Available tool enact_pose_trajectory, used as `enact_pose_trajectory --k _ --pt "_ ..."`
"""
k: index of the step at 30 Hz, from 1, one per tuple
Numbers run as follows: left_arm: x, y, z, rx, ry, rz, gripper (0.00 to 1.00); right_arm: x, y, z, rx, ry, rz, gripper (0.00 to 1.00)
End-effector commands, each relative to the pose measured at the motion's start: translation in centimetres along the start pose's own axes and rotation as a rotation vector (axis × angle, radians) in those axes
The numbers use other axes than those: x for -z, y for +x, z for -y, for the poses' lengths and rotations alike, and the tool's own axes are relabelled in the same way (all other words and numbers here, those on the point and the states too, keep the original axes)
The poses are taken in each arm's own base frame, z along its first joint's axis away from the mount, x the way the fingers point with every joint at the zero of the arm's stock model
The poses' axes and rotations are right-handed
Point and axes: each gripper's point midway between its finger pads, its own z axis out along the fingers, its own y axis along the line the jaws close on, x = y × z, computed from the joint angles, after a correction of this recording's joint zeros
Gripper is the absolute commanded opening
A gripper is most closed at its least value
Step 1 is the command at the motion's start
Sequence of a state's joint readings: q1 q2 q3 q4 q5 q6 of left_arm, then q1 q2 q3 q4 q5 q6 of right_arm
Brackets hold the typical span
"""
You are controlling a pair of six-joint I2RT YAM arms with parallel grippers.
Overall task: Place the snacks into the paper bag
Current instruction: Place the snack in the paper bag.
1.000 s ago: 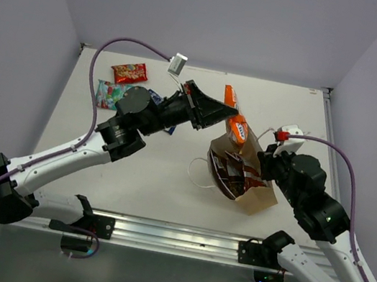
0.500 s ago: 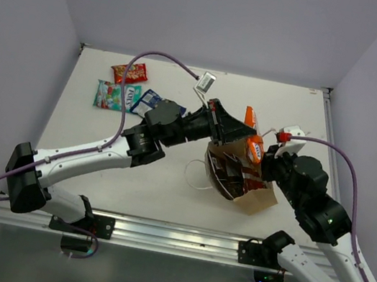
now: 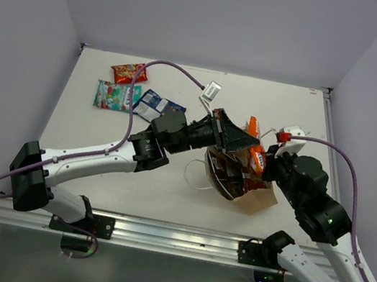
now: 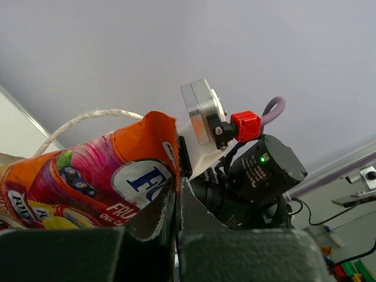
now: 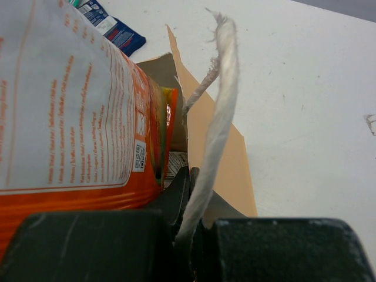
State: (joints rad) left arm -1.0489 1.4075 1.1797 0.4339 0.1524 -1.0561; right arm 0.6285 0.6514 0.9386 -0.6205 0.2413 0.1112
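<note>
Left hand (image 4: 176,202) clamped tight on the orange packet (image 3: 257,157), at the paper bag (image 3: 258,195) mouth — right hand (image 5: 189,191) pinches the bag's rim. Red packet (image 3: 129,72), teal packet (image 3: 112,95) and blue-white packet (image 3: 155,105) lie on the counter (image 3: 165,188), well left of the bag.

The tan paper bag (image 3: 258,195) stands upright with its mouth open. Its rim and a white cord handle (image 5: 220,111) are clamped between the right fingers (image 5: 270,252). Dark brown packets (image 3: 230,172) sit inside. A glossy orange packet (image 3: 254,151) is pinched between the left fingers (image 4: 202,229) at the bag's mouth. A red packet (image 3: 129,72), a teal-green packet (image 3: 112,95) and a blue-white packet (image 3: 152,104) lie flat on the desk (image 3: 165,188), well to the left of the left fingers.
</note>
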Motion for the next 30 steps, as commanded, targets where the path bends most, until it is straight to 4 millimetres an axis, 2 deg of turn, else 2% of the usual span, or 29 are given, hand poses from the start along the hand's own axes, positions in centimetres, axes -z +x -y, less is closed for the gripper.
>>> enact_pose_trajectory --k 1,11,18,19,26,30 --pt "-0.3 -1.6 2.4 -0.009 0.087 0.072 0.0 0.9 -2.5 -0.5 -0.022 -0.028 0.074 0.0" --pt "-0.6 -2.6 0.0 -0.071 0.015 0.155 0.0 1.0 -2.4 -0.4 -0.023 -0.025 0.074 0.0" --pt "-1.1 -0.6 -3.1 -0.038 -0.036 0.116 0.0 1.0 -2.4 -0.3 -0.023 -0.023 0.075 0.0" --pt "-0.9 0.0 -3.9 -0.032 -0.052 0.1 0.0 1.0 -2.4 -0.3 -0.022 -0.023 0.076 0.0" --pt "1.3 2.2 -6.4 0.008 -0.131 0.047 0.0 1.0 -2.6 -0.3 -0.02 -0.024 0.08 0.0" --pt "4.2 3.5 -8.8 0.039 -0.24 0.022 0.0 1.0 -2.7 -0.3 -0.02 -0.022 0.082 0.0"
